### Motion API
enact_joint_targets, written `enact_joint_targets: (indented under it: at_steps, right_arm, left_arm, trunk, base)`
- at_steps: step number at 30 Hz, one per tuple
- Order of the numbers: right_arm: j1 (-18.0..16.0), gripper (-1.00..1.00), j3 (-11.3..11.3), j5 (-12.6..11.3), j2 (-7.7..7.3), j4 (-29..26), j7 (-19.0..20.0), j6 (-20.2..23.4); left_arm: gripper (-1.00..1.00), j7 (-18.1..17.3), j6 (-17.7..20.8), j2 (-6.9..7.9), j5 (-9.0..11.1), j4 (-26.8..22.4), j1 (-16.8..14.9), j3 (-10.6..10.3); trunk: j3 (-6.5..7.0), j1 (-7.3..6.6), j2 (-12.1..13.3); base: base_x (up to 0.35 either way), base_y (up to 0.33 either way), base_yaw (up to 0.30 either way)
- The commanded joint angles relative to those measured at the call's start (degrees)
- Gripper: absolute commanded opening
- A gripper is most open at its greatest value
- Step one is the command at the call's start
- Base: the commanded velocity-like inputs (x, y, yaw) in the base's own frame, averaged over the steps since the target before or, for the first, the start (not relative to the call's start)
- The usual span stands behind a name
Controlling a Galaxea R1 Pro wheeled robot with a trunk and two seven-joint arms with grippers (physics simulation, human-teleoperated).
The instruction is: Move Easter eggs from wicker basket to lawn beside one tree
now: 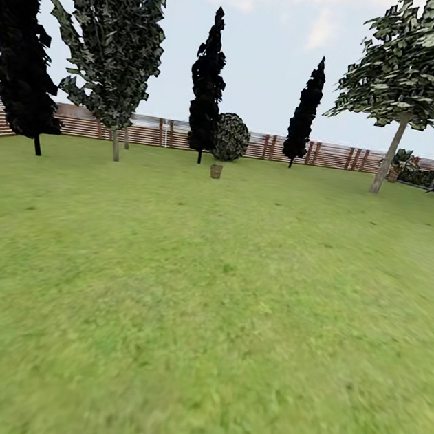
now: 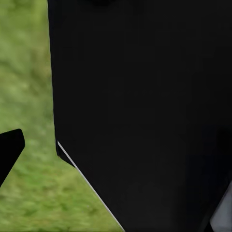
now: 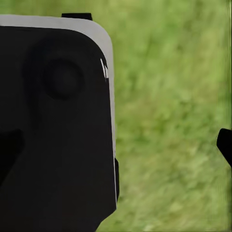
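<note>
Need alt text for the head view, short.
Wide green lawn running back to a brown slat fence, with a small brown pot in front of a round bush. Pale-trunked trees and near-black trees stand along the fence.

Mottled green lawn (image 1: 218, 301); small brown pot (image 1: 215, 171) with round bush (image 1: 231, 136) at far edge.

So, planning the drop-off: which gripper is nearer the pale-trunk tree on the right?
Right, probably: the tree stands far ahead to the robot's right, so the left one sits farther across.
</note>
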Motion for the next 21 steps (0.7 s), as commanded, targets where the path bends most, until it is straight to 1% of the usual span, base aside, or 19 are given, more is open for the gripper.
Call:
enact_joint_targets:
  at_steps: [1, 18, 20, 21]
  right_arm:
    - [-0.09, 1.00, 0.04, -0.16, 0.01, 0.18, -0.06, -0.22]
    - [-0.09, 1.00, 0.06, -0.12, -0.08, 0.18, 0.16, -0.22]
    - [-0.09, 1.00, 0.08, -0.09, -0.31, 0.18, 1.61, -0.10]
    - [-0.09, 1.00, 0.06, -0.08, -0.59, 0.18, 3.66, 0.06]
  left_arm:
    - [1.00, 0.02, -0.02, -0.01, 0.47, -0.12, 0.04, -0.05]
    - [1.00, 0.01, -0.02, -0.01, 0.48, -0.12, 0.04, -0.05]
    - [1.00, 0.01, -0.02, -0.01, 0.49, -0.12, 0.04, -0.05]
    - [1.00, 0.01, -0.02, -0.01, 0.49, -0.12, 0.04, -0.05]
  trunk:
    - [-0.05, 0.03, -0.02]
    - [-0.05, 0.03, -0.02]
    - [-0.05, 0.03, -0.02]
    - [-0.05, 0.03, -0.02]
  base:
    - [0.313, -0.188, 0.000]
    - [0.313, -0.188, 0.000]
    - [0.313, -0.189, 0.000]
    - [0.313, -0.189, 0.000]
